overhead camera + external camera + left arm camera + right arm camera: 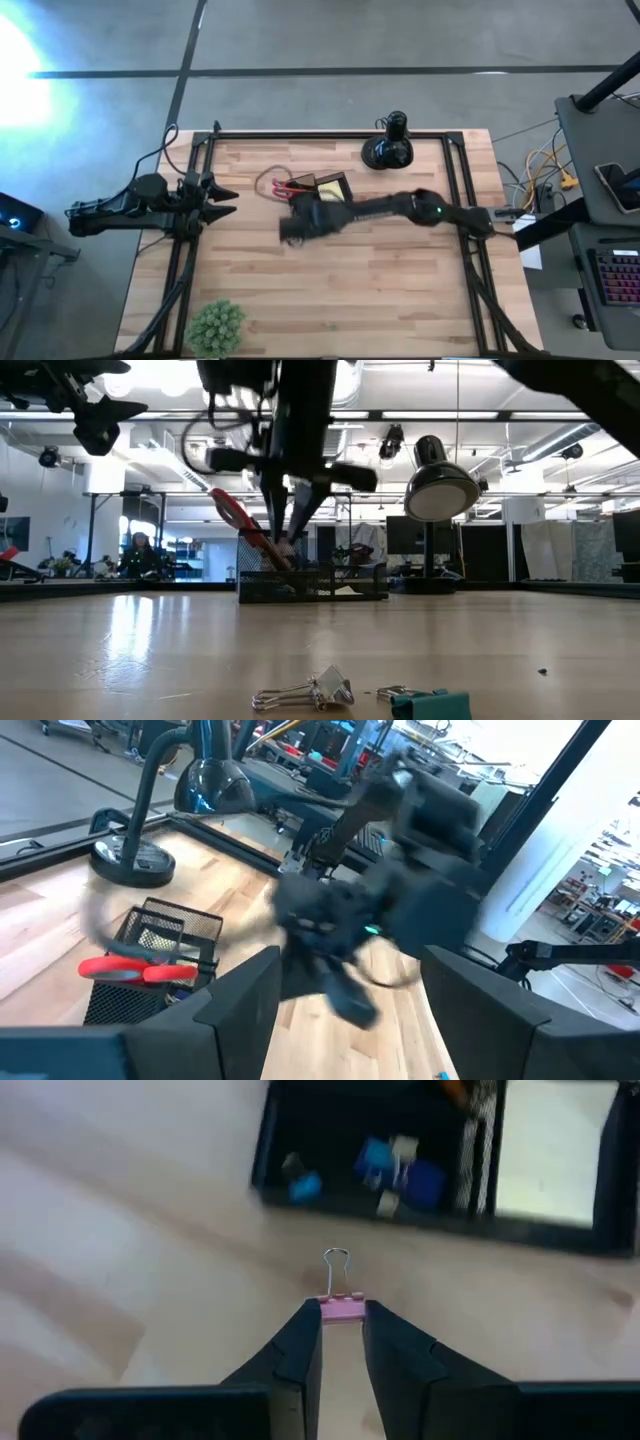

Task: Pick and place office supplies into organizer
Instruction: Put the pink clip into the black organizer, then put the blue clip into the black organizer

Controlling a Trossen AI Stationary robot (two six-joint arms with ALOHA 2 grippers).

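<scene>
My right tool (342, 1325) pinches a pink binder clip (341, 1308) between its two dark fingers, jaws nearly closed on the clip's body, the wire loop sticking out past the tips. In the right wrist view the clip hangs over bare counter (120, 1280), just short of the organizer (430, 1225), which fills the upper part of that frame. One compartment of the organizer holds small blue pieces (400, 1170); the compartment toward the upper right shows a pale square, which I cannot make out.

From above, my right tool (293, 228) sits at the centre of the frame, just below and left of the organizer (330, 185). Red-handled scissors (285, 186) stick out of the organizer toward the left. A black lamp (388, 145) stands just to the upper right.

My left tool (222, 200) waits at the left edge of the counter, jaws spread wide and holding nothing.

In the low view, a silver binder clip (305, 693) and a teal clip (428, 703) lie on the near counter at the bottom of the frame. A green plant ball (215, 327) sits in the lower left of the overhead frame.
</scene>
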